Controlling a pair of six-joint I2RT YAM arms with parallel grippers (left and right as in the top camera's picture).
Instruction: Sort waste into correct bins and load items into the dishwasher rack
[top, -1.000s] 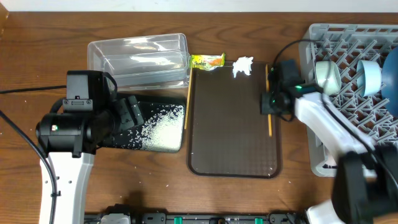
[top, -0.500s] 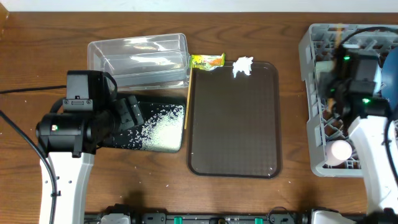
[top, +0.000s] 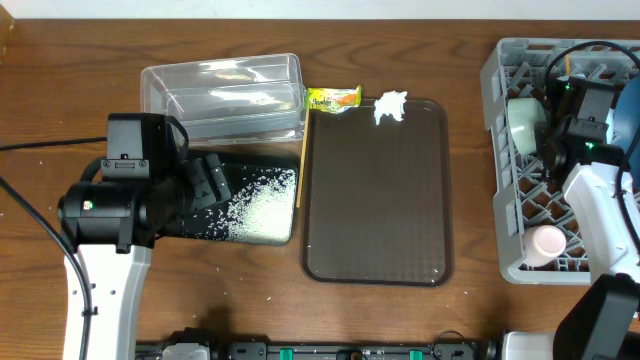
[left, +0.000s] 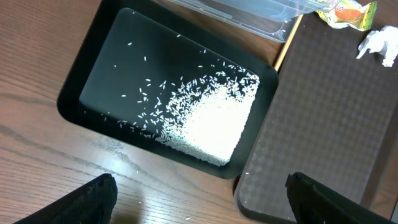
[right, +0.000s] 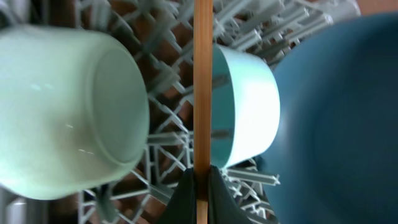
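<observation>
My right gripper (right: 202, 186) is shut on a wooden chopstick (right: 203, 81) and holds it over the grey dishwasher rack (top: 510, 215), between the pale green-white bowl (right: 68, 106) and the light blue bowl (right: 245, 106). The blue plate (right: 342, 112) stands to the right. A pink-white cup (top: 548, 242) lies in the rack's front. My left gripper (left: 199, 205) is open and empty above the black tray (left: 99, 68), which holds rice grains (left: 211, 118). A second chopstick (top: 302, 165) lies along the brown tray's left edge. The snack wrapper (top: 332, 98) lies behind the brown tray, and the tissue lies on the tray's back edge.
The clear tub (top: 220, 95) stands behind the black tray. The brown serving tray (top: 376, 190) lies in the middle of the table. A few loose grains lie on the wood in front of the black tray.
My right gripper has carried the chopstick from the brown tray's right edge across to over the rack, between the bowls. The left arm has not moved.
</observation>
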